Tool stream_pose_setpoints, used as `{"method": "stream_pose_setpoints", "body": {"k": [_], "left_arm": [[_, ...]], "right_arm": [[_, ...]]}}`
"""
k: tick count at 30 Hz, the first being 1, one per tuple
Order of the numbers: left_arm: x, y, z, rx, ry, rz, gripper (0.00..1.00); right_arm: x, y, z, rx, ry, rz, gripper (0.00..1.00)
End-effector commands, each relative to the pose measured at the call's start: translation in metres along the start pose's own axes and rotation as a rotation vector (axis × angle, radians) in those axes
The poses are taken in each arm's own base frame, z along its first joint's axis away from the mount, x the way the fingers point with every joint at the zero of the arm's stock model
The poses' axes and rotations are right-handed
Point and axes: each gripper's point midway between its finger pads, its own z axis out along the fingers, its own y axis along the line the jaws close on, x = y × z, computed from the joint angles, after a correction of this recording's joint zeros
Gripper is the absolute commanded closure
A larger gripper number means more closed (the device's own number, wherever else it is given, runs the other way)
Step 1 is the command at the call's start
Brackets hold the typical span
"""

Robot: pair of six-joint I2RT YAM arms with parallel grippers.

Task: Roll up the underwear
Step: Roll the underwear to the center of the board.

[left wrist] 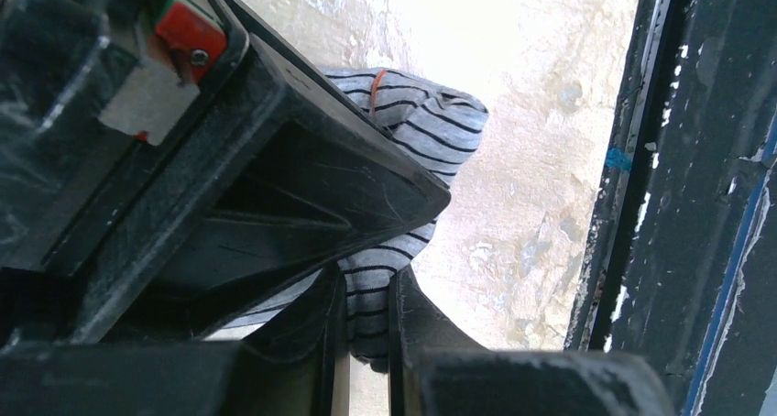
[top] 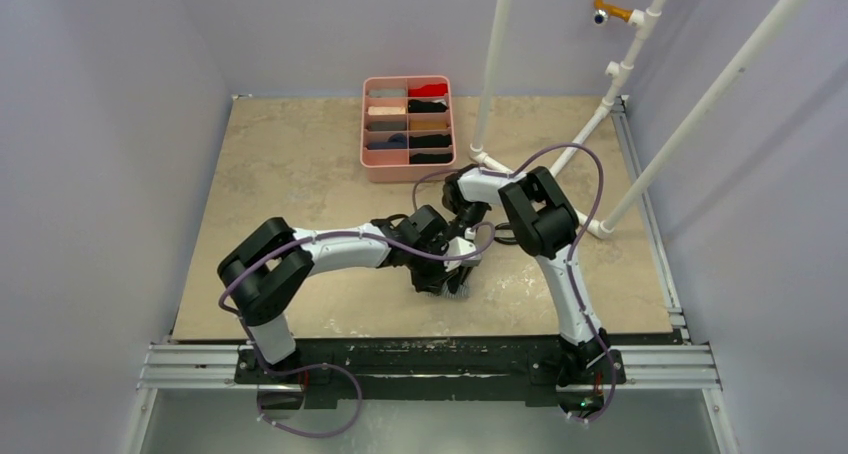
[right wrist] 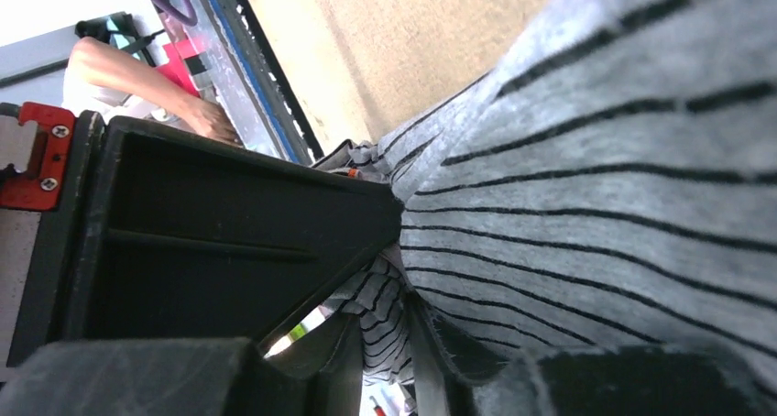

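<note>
The grey underwear [top: 457,287] with fine black stripes and an orange-red edge is bunched near the table's front middle, between both grippers. My left gripper [top: 440,277] reaches in from the left. In the left wrist view the left gripper [left wrist: 366,315] has its jaws nearly together, pinching a fold of the striped underwear [left wrist: 431,127] just above the table. My right gripper [top: 468,254] comes down from behind. In the right wrist view the right gripper [right wrist: 385,333] also has striped cloth between its narrow jaws, and the underwear [right wrist: 596,205] fills most of that view.
A pink divided tray [top: 372,164] holding several rolled garments stands at the back middle. White pipes [top: 490,74] rise at the back right. The black front rail [left wrist: 660,205] runs close beside the cloth. A person's arm [right wrist: 137,86] shows beyond the table edge.
</note>
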Motion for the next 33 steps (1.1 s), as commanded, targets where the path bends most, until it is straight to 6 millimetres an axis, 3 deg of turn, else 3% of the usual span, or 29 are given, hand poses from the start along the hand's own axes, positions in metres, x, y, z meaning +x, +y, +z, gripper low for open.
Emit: {"method": "stream_pose_setpoints", "body": {"k": [1, 8, 20, 33], "left_arm": [[0.014, -0.001, 0.017, 0.027, 0.051, -0.022, 1.00], [0.024, 0.003, 0.019, 0.022, 0.103, -0.054, 1.00], [0.029, 0.006, 0.017, 0.005, 0.130, -0.063, 1.00], [0.033, 0.012, 0.018, -0.009, 0.147, -0.083, 1.00]], "right_arm": [[-0.028, -0.081, -0.002, 0.284, -0.054, -0.239, 0.72], [-0.027, -0.073, -0.018, 0.252, -0.118, -0.231, 0.61], [-0.025, -0.064, -0.052, 0.219, -0.227, -0.230, 0.59], [-0.011, -0.057, -0.070, 0.146, -0.292, -0.236, 0.59]]}}
